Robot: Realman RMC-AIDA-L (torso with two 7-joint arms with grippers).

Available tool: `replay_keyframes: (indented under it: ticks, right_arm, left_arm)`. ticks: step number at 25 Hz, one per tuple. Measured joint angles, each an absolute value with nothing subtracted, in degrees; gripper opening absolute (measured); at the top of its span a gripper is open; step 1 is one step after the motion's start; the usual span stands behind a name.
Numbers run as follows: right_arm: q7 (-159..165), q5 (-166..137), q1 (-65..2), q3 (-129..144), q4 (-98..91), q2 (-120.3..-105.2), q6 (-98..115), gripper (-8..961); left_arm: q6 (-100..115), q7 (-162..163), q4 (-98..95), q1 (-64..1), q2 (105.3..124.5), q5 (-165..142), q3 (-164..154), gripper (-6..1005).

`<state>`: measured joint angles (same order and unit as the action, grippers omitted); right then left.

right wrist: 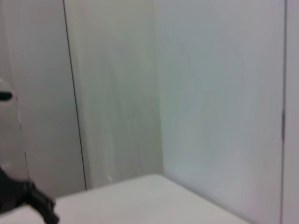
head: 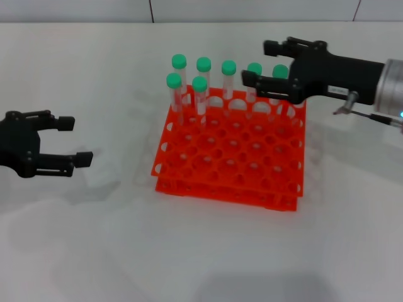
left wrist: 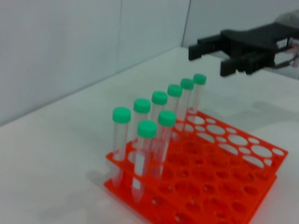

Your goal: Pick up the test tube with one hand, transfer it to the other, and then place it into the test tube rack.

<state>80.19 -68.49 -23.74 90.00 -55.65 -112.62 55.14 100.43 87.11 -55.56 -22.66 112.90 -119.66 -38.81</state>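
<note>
Eight green-capped tubes stand in the test tube rack [head: 230,157] at mid-frame; none lies loose on the surface [head: 189,251]. At left, your left gripper [head: 66,139] waits with fingers spread, empty. At upper right, the right gripper [head: 267,61] hovers released beside the test tube [head: 279,78] at the rack's far-right corner. Centre on its cap, then lift straight up.

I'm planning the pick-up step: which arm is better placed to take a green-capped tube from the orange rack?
Right, probably. The right gripper hangs open above the back row of green-capped clear plastic tubes in the orange plastic rack. The left gripper, also open, sits well off to the rack's left.
</note>
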Motion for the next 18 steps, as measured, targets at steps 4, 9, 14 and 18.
replay_keyframes:
  ticks: [4, 9, 14, 18]
  right_arm:
    - [84.7, -78.2, -23.5, 83.7, -56.1, -112.65, 59.0, 674]
    - [86.1, -85.0, -23.4, 76.7, -56.2, -113.71, 64.5, 768]
    - [86.2, -85.9, -23.2, 74.6, -56.3, -113.35, 67.1, 767]
    - [86.2, -87.0, -23.2, 74.4, -56.6, -113.04, 68.4, 767]
  left_arm:
    - [100.6, 87.4, -55.5, -22.6, 113.00, -118.6, -37.6, 875]
    - [100.6, 87.8, -55.4, -22.7, 113.03, -117.2, -37.1, 875]
    - [100.6, 87.9, -55.4, -22.5, 113.08, -115.9, -37.1, 875]
    - [100.6, 87.9, -55.3, -22.4, 113.28, -115.9, -37.0, 875]
